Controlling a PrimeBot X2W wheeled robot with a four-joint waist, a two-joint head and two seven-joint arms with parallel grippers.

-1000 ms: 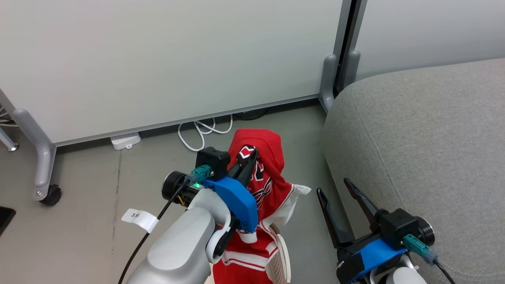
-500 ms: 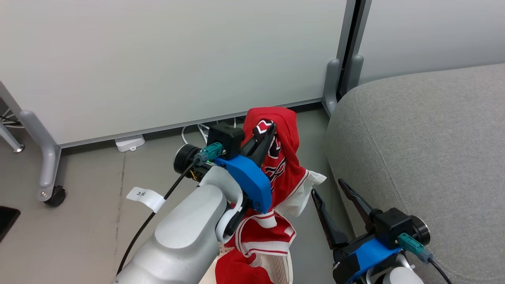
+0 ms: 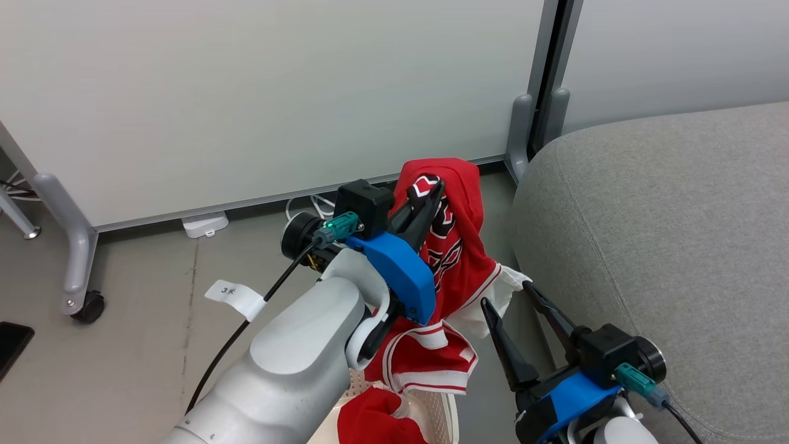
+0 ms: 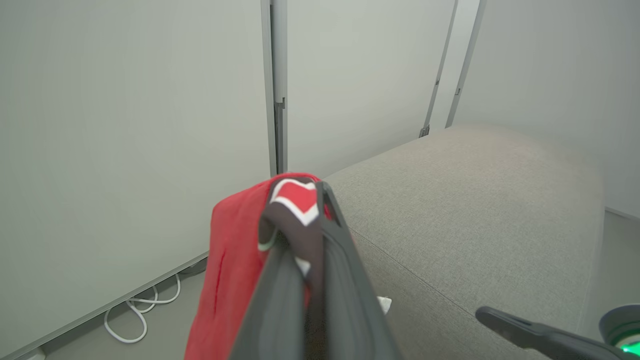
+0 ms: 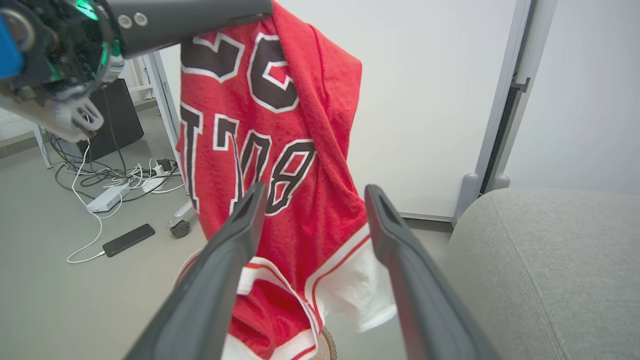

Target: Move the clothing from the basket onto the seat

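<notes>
My left gripper [image 3: 431, 185] is shut on the top of the red jersey [image 3: 459, 265], which hangs from it above the cream perforated basket [image 3: 439, 412]. In the left wrist view the left gripper [image 4: 310, 200] pinches a fold showing a black-and-white number. The jersey [image 5: 280, 150] hangs with its white-striped hem lowest. The plain red garment [image 3: 370, 419] lies in the basket. My right gripper [image 3: 505, 294] stands open just right of the jersey's white hem, between it and the grey seat [image 3: 666, 234]. Nothing sits between the right gripper's [image 5: 316, 190] fingers.
White partition panels stand behind, with a grey foot and castor [image 3: 83, 305] at the left and a post [image 3: 524, 123] by the seat's corner. White cables [image 3: 308, 206] and an adapter [image 3: 203, 223] lie at the wall. A phone [image 5: 131, 239] lies on the floor.
My left gripper has carried the jersey upward and to the right, toward the seat, and its hem has come up out of the basket. The right gripper has edged closer to the jersey.
</notes>
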